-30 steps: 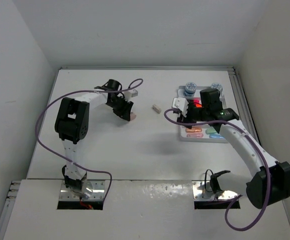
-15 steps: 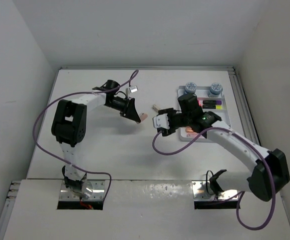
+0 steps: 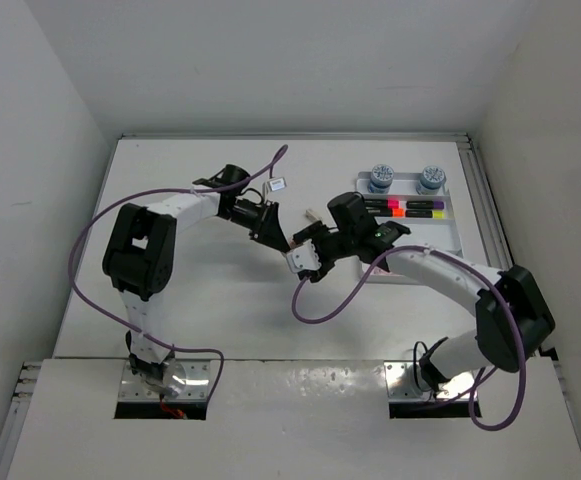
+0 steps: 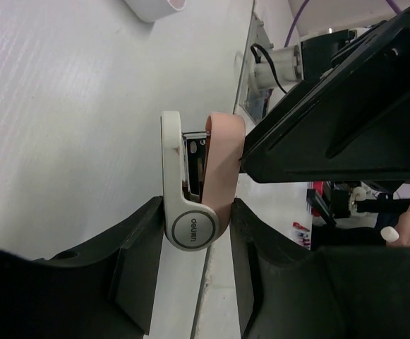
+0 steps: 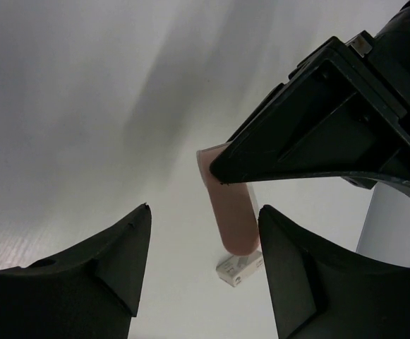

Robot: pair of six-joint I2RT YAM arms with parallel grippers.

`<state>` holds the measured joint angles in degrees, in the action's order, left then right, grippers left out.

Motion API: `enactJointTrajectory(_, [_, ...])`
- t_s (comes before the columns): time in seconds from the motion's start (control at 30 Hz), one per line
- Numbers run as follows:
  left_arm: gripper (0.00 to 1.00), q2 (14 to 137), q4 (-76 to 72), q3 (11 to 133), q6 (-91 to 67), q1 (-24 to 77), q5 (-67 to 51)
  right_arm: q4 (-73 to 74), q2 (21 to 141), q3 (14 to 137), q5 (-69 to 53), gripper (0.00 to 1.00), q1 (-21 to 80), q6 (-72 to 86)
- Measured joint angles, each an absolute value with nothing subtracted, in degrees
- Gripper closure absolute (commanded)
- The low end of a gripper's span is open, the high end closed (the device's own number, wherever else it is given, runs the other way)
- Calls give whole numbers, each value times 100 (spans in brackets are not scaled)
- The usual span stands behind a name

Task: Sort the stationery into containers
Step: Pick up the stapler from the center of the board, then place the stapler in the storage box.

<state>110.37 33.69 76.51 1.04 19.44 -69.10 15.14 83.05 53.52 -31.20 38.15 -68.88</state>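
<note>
Holding: pink-and-white stapler (image 4: 190, 183), clamped between the left hand's (image 4: 193, 212) fingers above the desk (image 3: 220, 300) and pointed outward, apparently for handover. Right hand (image 5: 203, 212) open, fingers spread just short of its pink end. Tray (image 3: 457, 238) behind right hand.

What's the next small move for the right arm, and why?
Probably ease the right gripper forward until its open fingers straddle the free end of the pink stapler, then close. The left gripper is clamped on the stapler's other end and holds it out toward the right arm. The stapler lies in line with the gap between the right fingers, just short of them.
</note>
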Motion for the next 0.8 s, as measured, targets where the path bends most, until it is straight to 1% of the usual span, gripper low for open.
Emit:
enactJointTrajectory(0.07, [83, 11037, 3382, 7651, 106, 1949, -6919, 1455, 8353, 5382, -3096, 38, 3824, -6914])
enactJointTrajectory(0.13, [84, 11037, 3387, 7651, 115, 1949, -6930, 1404, 8401, 5419, -3072, 40, 3826, -6947])
enactJointTrajectory(0.2, [84, 11037, 3400, 7651, 121, 1949, -6941, 1361, 8451, 5465, -3041, 45, 3830, -6995])
enactJointTrajectory(0.3, [84, 11037, 3420, 7651, 123, 1949, -6973, 1352, 8530, 5511, -3017, 50, 3830, -7094])
enactJointTrajectory(0.37, [84, 11037, 3422, 7651, 123, 1949, -6976, 1347, 8584, 5527, -3004, 57, 3830, -7183])
enactJointTrajectory(0.4, [84, 11037, 3424, 7651, 123, 1949, -6976, 1347, 8615, 5529, -3002, 63, 3830, -7238])
enactJointTrajectory(0.5, [83, 11037, 3444, 7651, 130, 1949, -6945, 1295, 8700, 5548, -2991, 70, 3830, -7411])
enactJointTrajectory(0.53, [83, 11037, 3444, 7651, 130, 1949, -6941, 1286, 8735, 5572, -2974, 77, 3830, -7478])
enactJointTrajectory(0.63, [78, 11037, 3420, 7638, 148, 1940, -6855, 1365, 8833, 5651, -2932, 88, 3835, -7609])
enactJointTrajectory(0.67, [65, 11037, 3411, 7625, 150, 1940, -6840, 1409, 8864, 5684, -2917, 94, 3835, -7640])
enactJointTrajectory(0.7, [56, 11037, 3406, 7612, 154, 1940, -6823, 1448, 8884, 5708, -2904, 97, 3833, -7658])
enactJointTrajectory(0.73, [39, 11032, 3393, 7588, 156, 1938, -6825, 1472, 8888, 5714, -2895, 100, 3830, -7664])
enactJointTrajectory(0.8, [19, 11013, 3393, 7557, 163, 1931, -6823, 1507, 8884, 5714, -2875, 100, 3817, -7679])
